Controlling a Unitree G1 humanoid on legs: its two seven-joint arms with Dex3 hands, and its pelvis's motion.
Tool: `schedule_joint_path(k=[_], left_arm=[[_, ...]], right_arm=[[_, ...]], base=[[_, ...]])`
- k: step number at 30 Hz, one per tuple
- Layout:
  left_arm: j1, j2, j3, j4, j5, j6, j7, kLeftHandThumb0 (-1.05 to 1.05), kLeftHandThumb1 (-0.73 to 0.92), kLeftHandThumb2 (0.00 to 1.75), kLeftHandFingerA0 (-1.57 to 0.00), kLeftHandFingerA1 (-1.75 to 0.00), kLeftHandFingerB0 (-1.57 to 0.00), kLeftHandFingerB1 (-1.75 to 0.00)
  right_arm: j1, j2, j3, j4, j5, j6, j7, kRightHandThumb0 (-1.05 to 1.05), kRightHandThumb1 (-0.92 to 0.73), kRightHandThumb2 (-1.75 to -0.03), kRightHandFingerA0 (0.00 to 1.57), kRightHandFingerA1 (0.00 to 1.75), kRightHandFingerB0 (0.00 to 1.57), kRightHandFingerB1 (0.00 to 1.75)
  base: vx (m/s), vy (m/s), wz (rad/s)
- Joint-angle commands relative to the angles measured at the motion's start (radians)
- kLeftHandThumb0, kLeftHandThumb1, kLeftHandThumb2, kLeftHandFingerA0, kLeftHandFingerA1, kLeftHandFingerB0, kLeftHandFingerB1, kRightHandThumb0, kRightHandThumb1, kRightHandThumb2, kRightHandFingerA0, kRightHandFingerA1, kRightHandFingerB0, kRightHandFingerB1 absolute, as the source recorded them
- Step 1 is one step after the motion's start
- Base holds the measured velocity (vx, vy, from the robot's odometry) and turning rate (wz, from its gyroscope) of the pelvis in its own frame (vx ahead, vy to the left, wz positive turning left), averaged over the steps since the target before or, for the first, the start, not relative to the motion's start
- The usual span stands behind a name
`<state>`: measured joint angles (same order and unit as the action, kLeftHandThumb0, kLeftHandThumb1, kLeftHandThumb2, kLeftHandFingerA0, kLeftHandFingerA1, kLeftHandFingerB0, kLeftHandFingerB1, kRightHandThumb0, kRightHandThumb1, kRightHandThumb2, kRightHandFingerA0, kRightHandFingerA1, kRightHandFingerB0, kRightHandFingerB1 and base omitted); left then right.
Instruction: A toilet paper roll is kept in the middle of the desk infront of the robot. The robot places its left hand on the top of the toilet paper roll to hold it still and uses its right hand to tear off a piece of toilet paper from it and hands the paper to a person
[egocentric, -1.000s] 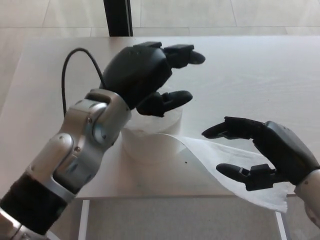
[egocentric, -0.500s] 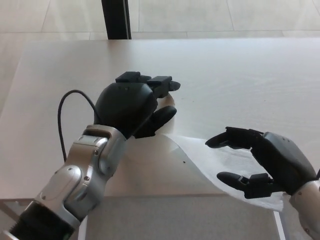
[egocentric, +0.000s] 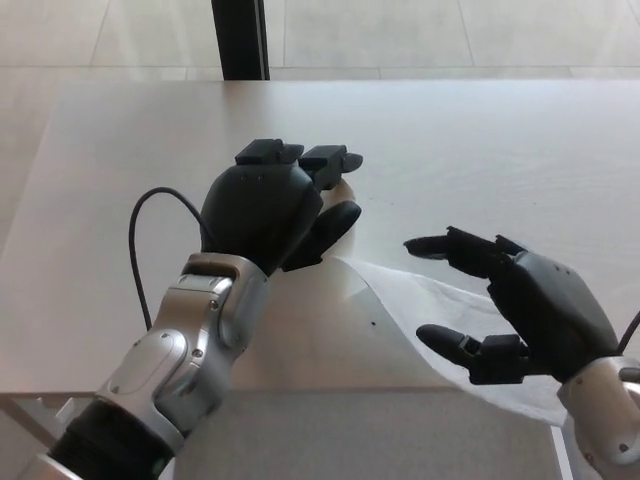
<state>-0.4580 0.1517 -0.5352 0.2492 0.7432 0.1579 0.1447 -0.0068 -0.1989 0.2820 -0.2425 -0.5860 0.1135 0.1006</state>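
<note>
Since a second ago the left hand (egocentric: 272, 212) has come down from above the toilet paper roll (egocentric: 340, 195) and now lies flat over its top at the centre of the frame, covering it almost wholly; only a pale sliver of the roll shows past the fingertips, so whether the palm truly presses on it is hard to tell from this angle; the two fingers reach toward the upper middle of the frame and the thumb curls down the roll's right side; behind the hand the silver forearm (egocentric: 185, 350) runs to the lower left corner, with a black cable (egocentric: 140, 240) looping beside the wrist; the right hand (egocentric: 510, 300) has risen a little and sits at the lower right, fingers and thumb spread wide apart, holding nothing; it hovers over the loose paper sheet (egocentric: 400, 300), which trails from under the left hand toward the lower right and hangs over the near edge of the desk (egocentric: 480, 130); the sheet lies partly flat, lifted in a soft fold near the roll, with a small dark speck on the desk just left of its edge; beyond the pale desk a dark post (egocentric: 240, 38) stands at the upper left of centre on the tiled floor (egocentric: 450, 30).
</note>
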Motion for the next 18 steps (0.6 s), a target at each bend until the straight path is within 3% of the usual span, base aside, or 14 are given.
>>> schedule_joint_path(k=[1,2,3,5,6,14,15,18], left_arm=[[0.027,-0.015,-0.021,0.105,0.029,0.028,0.015,-0.31,0.85,0.66,-0.3,-0.42,-0.34,-0.38],[0.023,-0.02,-0.021,0.11,0.03,0.03,0.021,-0.27,0.83,0.67,-0.3,-0.42,-0.32,-0.37],[0.017,-0.027,-0.021,0.114,0.03,0.039,0.023,-0.31,0.74,0.86,-0.28,-0.5,-0.27,-0.45],[0.009,-0.039,-0.017,0.121,0.028,0.047,0.03,-0.31,0.71,0.84,-0.29,-0.5,-0.27,-0.45],[0.007,-0.041,-0.016,0.125,0.026,0.045,0.034,-0.23,0.79,0.67,-0.31,-0.42,-0.33,-0.39],[0.007,-0.052,-0.001,0.142,0.011,0.033,0.063,-0.22,0.8,0.65,-0.34,-0.42,-0.37,-0.4],[0.009,-0.051,-0.001,0.147,0.013,0.029,0.072,-0.22,0.79,0.65,-0.35,-0.42,-0.38,-0.4],[0.013,-0.048,-0.007,0.145,0.019,0.033,0.07,-0.22,0.79,0.65,-0.36,-0.43,-0.38,-0.4]], right_arm=[[-0.041,-0.003,0.086,-0.057,-0.224,0.324,0.185,-0.89,-0.51,-0.9,0.0,0.18,0.05,0.1],[-0.043,-0.003,0.095,-0.054,-0.231,0.338,0.196,-0.83,-0.52,-0.73,0.0,0.0,0.01,0.17],[-0.046,0.002,0.11,-0.045,-0.24,0.356,0.206,-0.94,-0.52,-0.92,0.0,0.19,0.05,0.0],[-0.053,0.017,0.146,-0.039,-0.286,0.408,0.237,-0.95,-0.52,-0.95,0.0,0.22,0.01,0.0],[-0.057,0.023,0.157,-0.032,-0.298,0.427,0.247,-0.95,-0.48,-0.79,0.0,0.0,0.0,0.02],[-0.087,0.125,0.232,0.079,-0.385,0.559,0.203,-0.9,-0.48,-0.78,0.0,0.0,0.0,0.01],[-0.095,0.142,0.237,0.11,-0.389,0.569,0.179,-0.93,-0.53,-0.92,0.0,0.23,0.0,0.0],[-0.099,0.166,0.234,0.152,-0.38,0.575,0.127,-0.91,-0.53,-0.9,0.0,0.21,0.01,0.0]], base=[[0.0,0.0,0.0],[0.0,0.0,0.0],[0.0,0.0,0.0],[0.0,0.0,0.0],[0.0,0.0,0.0],[0.0,0.0,0.0],[0.0,0.0,0.0],[0.0,0.0,0.0]])
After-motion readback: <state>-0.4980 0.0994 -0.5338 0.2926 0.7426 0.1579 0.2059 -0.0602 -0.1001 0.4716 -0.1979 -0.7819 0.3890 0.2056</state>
